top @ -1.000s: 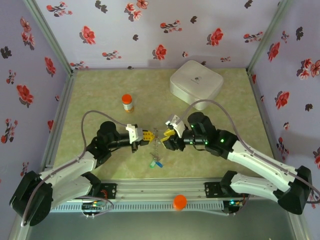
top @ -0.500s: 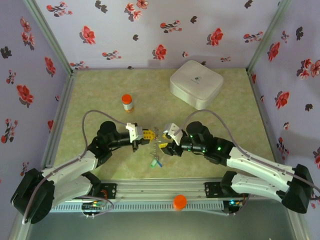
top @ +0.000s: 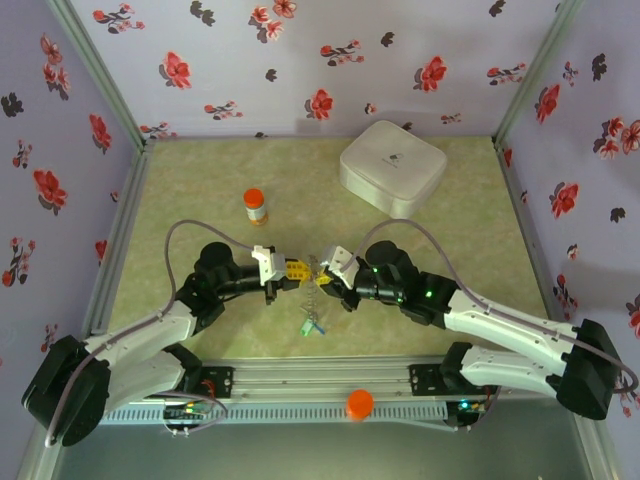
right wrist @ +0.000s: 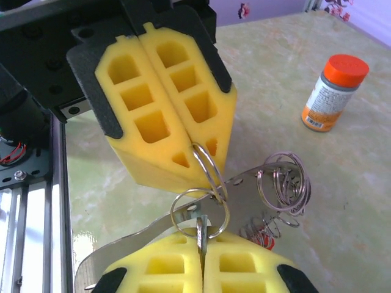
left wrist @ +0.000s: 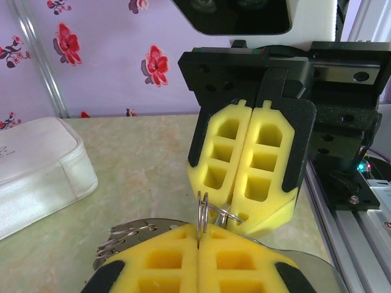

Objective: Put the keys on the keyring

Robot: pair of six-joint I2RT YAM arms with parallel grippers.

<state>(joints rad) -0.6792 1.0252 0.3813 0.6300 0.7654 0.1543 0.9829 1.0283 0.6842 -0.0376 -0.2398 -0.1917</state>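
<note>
My left gripper (left wrist: 198,231) is shut on the keyring (left wrist: 203,210), a double-wire steel ring standing on edge between its yellow pads. Facing it tip to tip, my right gripper (right wrist: 201,239) is shut on a thin plain metal key (right wrist: 200,231). A small ring (right wrist: 199,212) at the key's head is hooked into the keyring (right wrist: 208,163). In the top view both grippers (top: 298,270) (top: 328,279) meet at the table's middle. More keys (top: 311,325) with green and blue heads hang below them.
A curved metal strip (right wrist: 287,174) carrying several spare rings hangs beside the grippers. An orange-capped bottle (top: 255,205) stands behind and left. A white case (top: 392,167) sits at the back right. An orange cap (top: 359,403) rests on the front rail.
My right gripper has moved left up to the left gripper and gone from open to shut on the key. The left arm has stayed still.
</note>
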